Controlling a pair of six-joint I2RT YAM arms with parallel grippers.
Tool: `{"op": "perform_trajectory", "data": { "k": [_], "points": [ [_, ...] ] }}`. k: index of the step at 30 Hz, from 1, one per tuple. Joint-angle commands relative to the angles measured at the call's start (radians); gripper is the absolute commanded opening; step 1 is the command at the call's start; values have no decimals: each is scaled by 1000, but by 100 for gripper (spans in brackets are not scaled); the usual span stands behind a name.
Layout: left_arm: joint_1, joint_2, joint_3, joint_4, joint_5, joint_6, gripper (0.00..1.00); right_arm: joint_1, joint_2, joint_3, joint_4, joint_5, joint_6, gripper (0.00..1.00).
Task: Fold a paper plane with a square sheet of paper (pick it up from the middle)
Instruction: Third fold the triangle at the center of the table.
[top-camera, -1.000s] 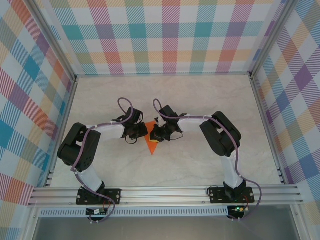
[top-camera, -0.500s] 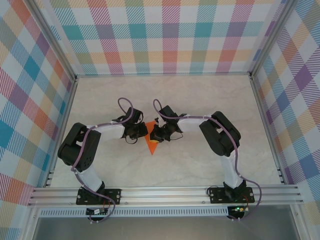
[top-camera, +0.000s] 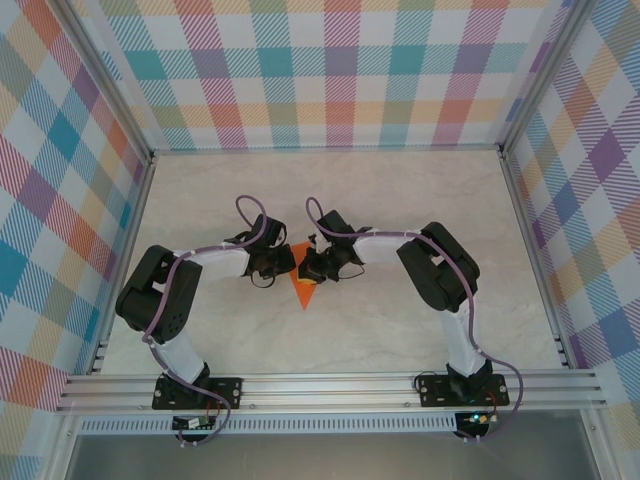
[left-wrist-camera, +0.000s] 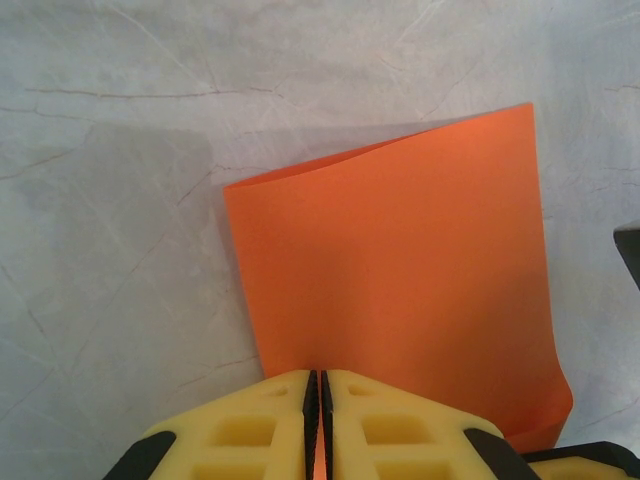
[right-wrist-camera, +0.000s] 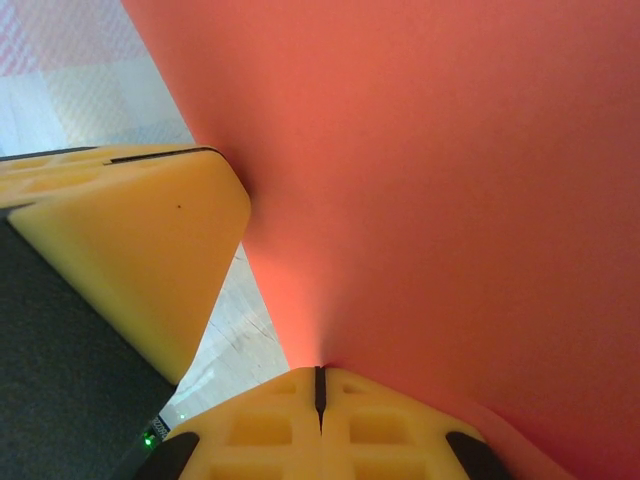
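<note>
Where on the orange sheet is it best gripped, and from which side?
Likely an edge near its middle, coming in edge-on along its plane: the orange sheet is thin and bowed, so only a margin fits between fingers. The right gripper is shut on it so.

The sheet of paper is at the middle of the counter, between the two tools. The left tool meets it from the left and the right tool from the right, the left resting on top of it and the right pinching an edge of it.
</note>
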Motion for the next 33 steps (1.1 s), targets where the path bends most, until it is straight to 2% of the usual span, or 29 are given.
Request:
{"op": "perform_trajectory", "data": {
  "k": [1, 20, 24, 30, 33],
  "points": [
    [13, 30, -26, -32, 16, 11, 13, 8, 27, 22, 1, 27, 3, 2],
    [13, 28, -11, -44, 15, 18, 13, 7, 11, 12, -62, 31, -75, 5],
    [13, 30, -5, -49, 18, 21, 13, 7, 17, 18, -72, 35, -84, 9],
    [13, 3, 10, -63, 20, 9, 14, 8, 24, 11, -76, 48, -81, 23],
    [15, -43, 29, -99, -26, -17, 14, 7, 24, 4, -75, 55, -84, 26]
  ]
}}
